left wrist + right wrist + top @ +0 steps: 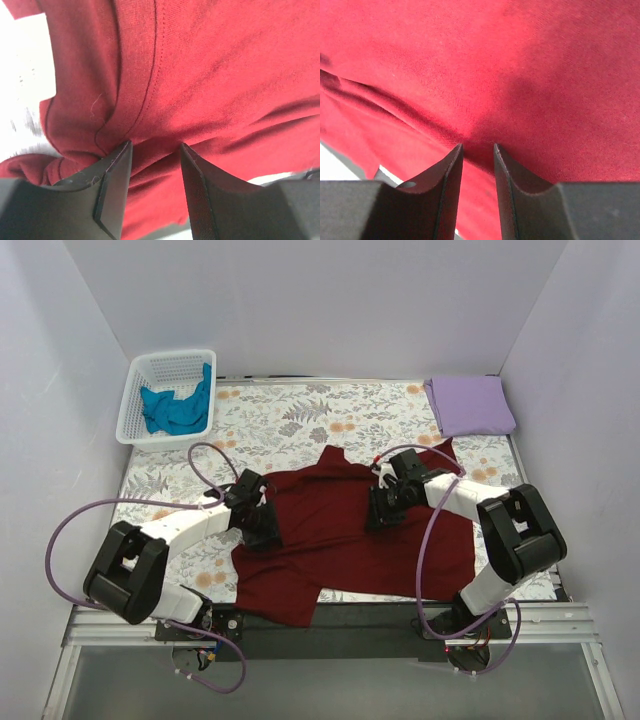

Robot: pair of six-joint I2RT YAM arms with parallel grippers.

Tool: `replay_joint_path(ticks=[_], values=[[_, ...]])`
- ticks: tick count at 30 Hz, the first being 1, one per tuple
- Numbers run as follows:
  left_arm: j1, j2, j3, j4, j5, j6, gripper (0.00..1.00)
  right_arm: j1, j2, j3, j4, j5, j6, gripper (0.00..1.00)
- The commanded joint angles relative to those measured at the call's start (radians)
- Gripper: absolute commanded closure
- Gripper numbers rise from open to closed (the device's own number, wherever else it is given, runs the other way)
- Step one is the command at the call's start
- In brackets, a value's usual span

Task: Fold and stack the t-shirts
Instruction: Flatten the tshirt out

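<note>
A dark maroon t-shirt (340, 530) lies spread and rumpled on the floral cloth between my two arms. My left gripper (262, 525) presses down on its left part near the collar seam; in the left wrist view the gripper (156, 145) stands open, with a low ridge of maroon fabric (210, 75) between its fingers. My right gripper (383, 508) rests on the shirt's upper right part; in the right wrist view it (478, 146) shows a narrow gap over the fabric (495, 60). A folded lavender t-shirt (470, 405) lies at the back right. A teal t-shirt (178, 408) is bunched in the basket.
The white lattice basket (140, 425) stands at the back left corner. The floral grey and orange cloth (290, 420) covers the table. White walls close in the left, back and right. One of the maroon shirt's sleeves hangs at the near table edge.
</note>
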Motion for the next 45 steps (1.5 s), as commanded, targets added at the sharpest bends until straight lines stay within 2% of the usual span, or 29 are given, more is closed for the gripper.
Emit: replay_joint_path(ticks=[1, 5, 7, 9, 10, 14, 20, 26, 34, 41, 44, 45], values=[[-0.032, -0.074, -0.085, -0.168, 0.087, -0.056, 0.58, 0.029, -0.035, -0.1, -0.162, -0.008, -0.037, 0.61], [-0.041, -0.151, -0.068, -0.194, 0.124, -0.072, 0.59, 0.046, -0.09, -0.147, -0.199, -0.008, -0.051, 0.61], [-0.041, -0.18, -0.007, -0.211, 0.021, -0.076, 0.58, 0.054, -0.105, -0.153, -0.199, 0.003, -0.063, 0.61], [-0.032, -0.175, 0.126, -0.205, -0.071, -0.051, 0.58, 0.058, -0.109, -0.15, -0.202, 0.018, -0.069, 0.61], [-0.024, -0.163, 0.178, -0.188, -0.165, -0.038, 0.58, 0.06, -0.102, -0.149, -0.2, 0.027, -0.072, 0.61], [0.022, -0.027, 0.378, -0.117, -0.263, 0.055, 0.59, 0.07, -0.076, -0.149, -0.194, 0.032, -0.089, 0.61], [0.042, 0.318, 0.619, 0.025, -0.182, 0.212, 0.58, 0.103, -0.043, -0.149, -0.179, 0.024, -0.097, 0.61], [0.033, 0.519, 0.774, 0.11, -0.082, 0.258, 0.56, 0.123, -0.024, -0.149, -0.163, 0.02, -0.103, 0.61], [-0.013, 0.648, 0.84, 0.17, 0.021, 0.25, 0.53, 0.126, -0.006, -0.143, -0.157, 0.018, -0.114, 0.61], [-0.055, 0.728, 0.855, 0.194, 0.029, 0.227, 0.53, 0.127, -0.017, -0.146, -0.153, 0.021, -0.114, 0.61], [-0.061, 0.76, 0.871, 0.194, 0.01, 0.223, 0.58, 0.126, -0.02, -0.146, -0.153, 0.021, -0.114, 0.61], [-0.061, 0.773, 0.88, 0.196, -0.01, 0.226, 0.63, 0.127, -0.021, -0.147, -0.15, 0.023, -0.114, 0.61]])
